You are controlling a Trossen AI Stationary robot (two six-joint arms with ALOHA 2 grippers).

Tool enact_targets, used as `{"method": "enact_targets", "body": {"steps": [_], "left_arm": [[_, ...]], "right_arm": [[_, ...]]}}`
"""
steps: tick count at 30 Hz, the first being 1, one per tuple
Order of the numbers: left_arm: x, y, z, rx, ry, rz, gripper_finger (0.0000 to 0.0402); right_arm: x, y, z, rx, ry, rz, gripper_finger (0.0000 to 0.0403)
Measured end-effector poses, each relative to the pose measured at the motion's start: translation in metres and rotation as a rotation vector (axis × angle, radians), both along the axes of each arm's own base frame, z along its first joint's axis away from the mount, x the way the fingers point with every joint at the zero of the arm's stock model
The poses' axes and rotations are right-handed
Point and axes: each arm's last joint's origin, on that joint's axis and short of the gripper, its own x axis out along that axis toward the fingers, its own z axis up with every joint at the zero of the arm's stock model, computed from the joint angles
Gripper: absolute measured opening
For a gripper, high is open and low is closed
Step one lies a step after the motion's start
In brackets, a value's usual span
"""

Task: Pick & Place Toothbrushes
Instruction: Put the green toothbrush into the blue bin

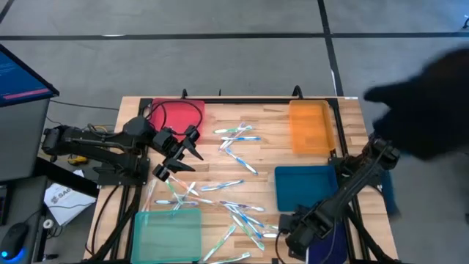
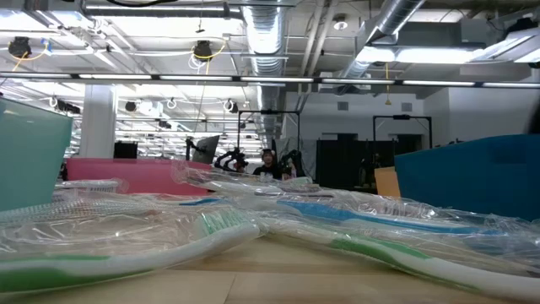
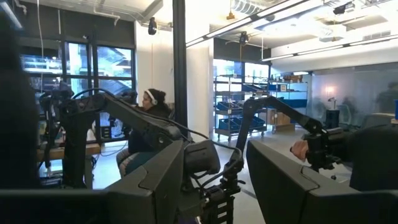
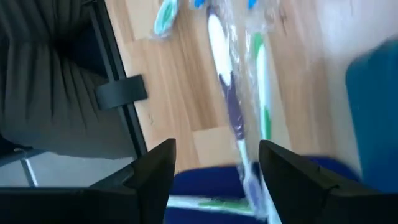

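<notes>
Everywhere, wrapped toothbrushes (image 1: 236, 135) across wooden table (image 1: 264, 163)

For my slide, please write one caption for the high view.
Wrapped toothbrushes lie scattered on the wooden table among five trays; left gripper and right gripper both open, empty.

— Any words or numbers you can read from where you are?
— None. I see print on the white paper (image 1: 62, 196) beside my table (image 1: 275, 158), but it is too small to read.
</notes>
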Motion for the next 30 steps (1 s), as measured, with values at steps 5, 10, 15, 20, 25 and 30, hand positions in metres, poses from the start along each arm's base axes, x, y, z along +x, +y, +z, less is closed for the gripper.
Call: {"method": "enact_targets", "body": {"steps": [5, 10, 15, 20, 25, 30], "left_arm": [[0.000, 0.000, 0.000, 0.000, 0.000, 0.000, 0.0172], [0.000, 0.000, 0.000, -0.002, 0.002, -0.001, 0.0172], [0.000, 0.000, 0.000, -0.002, 0.002, -0.001, 0.0172], [0.000, 0.000, 0.000, -0.003, 0.002, -0.001, 0.0172], [0.000, 0.000, 0.000, -0.008, 0.006, -0.004, 0.0172], [0.000, -0.005, 0.000, -0.003, 0.004, -0.024, 0.0172]], "right_arm": [[-0.005, -0.007, -0.015, -0.024, 0.054, -0.080, 0.0225], [-0.008, -0.010, -0.023, -0.028, 0.068, -0.125, 0.0225], [-0.010, -0.009, -0.030, -0.072, -0.019, -0.138, 0.0225], [-0.011, -0.009, -0.031, -0.108, -0.042, -0.109, 0.0225], [-0.012, -0.004, -0.042, -0.150, -0.042, -0.080, 0.0225], [-0.009, 0.003, -0.066, -0.180, 0.000, -0.041, 0.0225]]}}
